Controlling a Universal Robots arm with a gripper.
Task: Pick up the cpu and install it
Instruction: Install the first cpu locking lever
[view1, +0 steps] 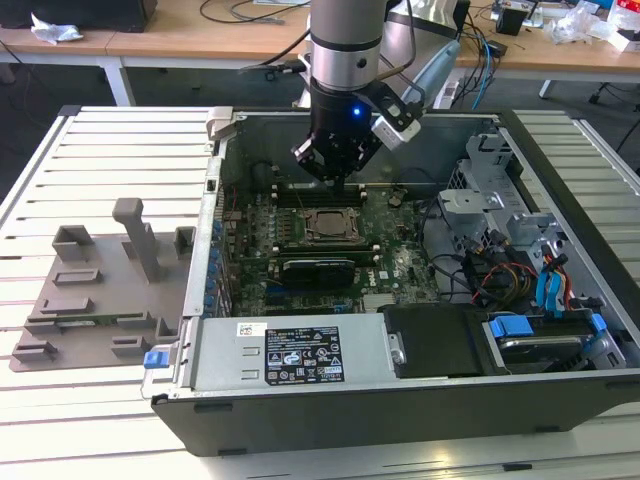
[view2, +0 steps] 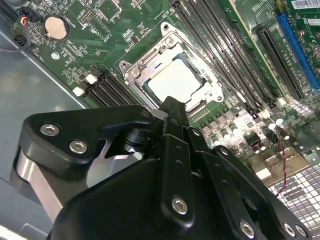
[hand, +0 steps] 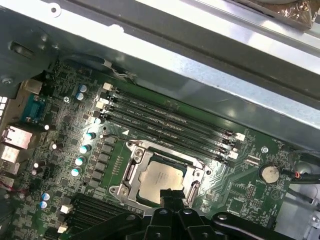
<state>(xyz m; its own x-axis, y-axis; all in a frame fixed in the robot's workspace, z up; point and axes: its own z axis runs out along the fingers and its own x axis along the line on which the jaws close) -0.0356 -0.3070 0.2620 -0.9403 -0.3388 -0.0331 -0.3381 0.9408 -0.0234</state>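
The cpu (hand: 159, 181), a small flat square chip with a pale silvery top, lies flat inside the dark metal socket frame (hand: 131, 170), likely so it seats squarely. Our black gripper (hand: 171, 194) hovers just above, and it is shut.

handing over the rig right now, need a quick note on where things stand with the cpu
Gripper: down inside the open computer case, right at the edge of the cpu; shut on nothing.
Cpu: lies flat, silvery top up, inside the socket frame on the motherboard, next to the memory slots.
Done: the cpu is picked up and sits in the socket.
Left: the pictures do not show whether the frame is clamped over the cpu.
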